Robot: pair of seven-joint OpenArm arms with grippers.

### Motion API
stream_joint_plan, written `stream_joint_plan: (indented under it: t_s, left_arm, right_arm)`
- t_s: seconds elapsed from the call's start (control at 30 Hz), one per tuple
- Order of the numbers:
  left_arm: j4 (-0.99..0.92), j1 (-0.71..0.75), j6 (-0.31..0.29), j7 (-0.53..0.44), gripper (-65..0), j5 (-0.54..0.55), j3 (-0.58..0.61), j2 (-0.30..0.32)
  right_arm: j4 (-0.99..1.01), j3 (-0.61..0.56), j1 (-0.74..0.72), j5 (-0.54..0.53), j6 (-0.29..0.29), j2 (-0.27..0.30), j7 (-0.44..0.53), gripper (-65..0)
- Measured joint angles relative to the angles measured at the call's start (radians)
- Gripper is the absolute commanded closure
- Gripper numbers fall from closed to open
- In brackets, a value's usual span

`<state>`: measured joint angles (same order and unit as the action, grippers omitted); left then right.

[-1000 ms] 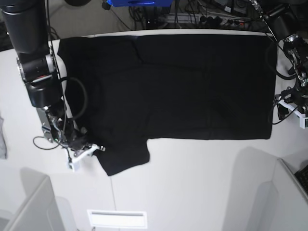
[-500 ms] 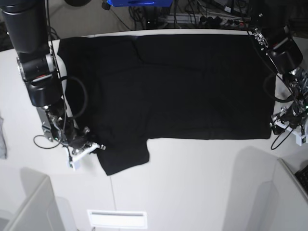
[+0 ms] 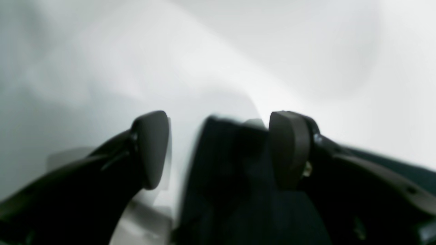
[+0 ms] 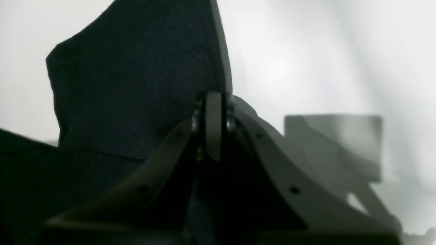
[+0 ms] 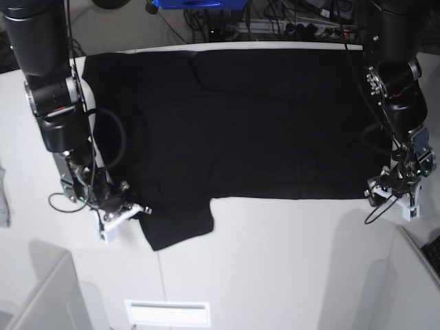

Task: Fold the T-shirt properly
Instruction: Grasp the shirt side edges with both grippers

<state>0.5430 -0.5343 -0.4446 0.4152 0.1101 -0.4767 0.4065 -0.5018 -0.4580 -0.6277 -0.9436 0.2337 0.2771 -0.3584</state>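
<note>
The black T-shirt (image 5: 261, 124) lies spread over the white table (image 5: 275, 261), plain side up, with one sleeve (image 5: 175, 223) pointing toward the front. My right gripper (image 5: 134, 210) is at that sleeve's left edge. In the right wrist view its jaws (image 4: 214, 102) are pressed together on the edge of the dark cloth (image 4: 136, 85), which rises behind them. My left gripper (image 5: 393, 199) hovers at the shirt's front right corner. Its jaws (image 3: 219, 149) stand open, with the blurred black corner (image 3: 231, 170) between the fingers (image 3: 151, 149).
A grey cloth scrap (image 5: 3, 199) pokes in at the left edge. White partitions stand at the front left (image 5: 48, 295) and front right (image 5: 412, 275), and a slot (image 5: 167, 313) is cut in the table front. Cables crowd the back edge (image 5: 275, 27).
My left arm has swung in and down to the shirt's front right corner. My right gripper has shut at the sleeve edge.
</note>
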Motion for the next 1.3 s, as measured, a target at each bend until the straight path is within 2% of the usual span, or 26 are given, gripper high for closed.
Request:
stream_joint_plan:
  t_s: [0.2,0.27,0.37,0.57,0.6,0.87,1.2,1.3]
  left_arm:
    - [-0.016,0.002,-0.004,-0.024,-43.9,0.016,0.006,-0.001]
    - [-0.017,0.003,-0.004,-0.025,-39.7,0.018,-0.002,-0.001]
    - [-0.020,0.003,-0.003,-0.027,-29.6,0.018,-0.006,-0.001]
    - [-0.023,0.006,-0.002,-0.016,-1.3,0.019,-0.006,0.004]
    - [-0.021,0.012,-0.003,-0.018,0.0,0.018,-0.006,0.004]
    - [-0.007,0.026,-0.004,-0.029,0.0,0.025,0.001,0.003]
    - [0.209,0.128,-0.004,0.084,0.0,0.002,0.000,-0.008]
    - [0.263,0.137,-0.005,0.101,0.0,0.002,0.000,-0.009]
  right_arm:
    - [0.000,0.000,0.000,0.000,0.000,0.000,0.000,0.0]
    - [0.000,0.000,0.000,0.000,0.000,0.000,0.000,0.0]
    - [0.000,0.000,0.000,0.000,0.000,0.000,0.000,0.0]
    - [0.000,0.000,0.000,0.000,0.000,0.000,0.000,0.0]
    - [0.000,0.000,0.000,0.000,0.000,0.000,0.000,0.0]
    - [0.000,0.000,0.001,0.000,0.000,0.002,0.016,0.0]
    - [-0.006,0.000,0.003,0.005,0.000,0.003,0.034,0.0]
    - [-0.050,0.000,0.018,0.012,-0.002,0.020,0.014,0.0]
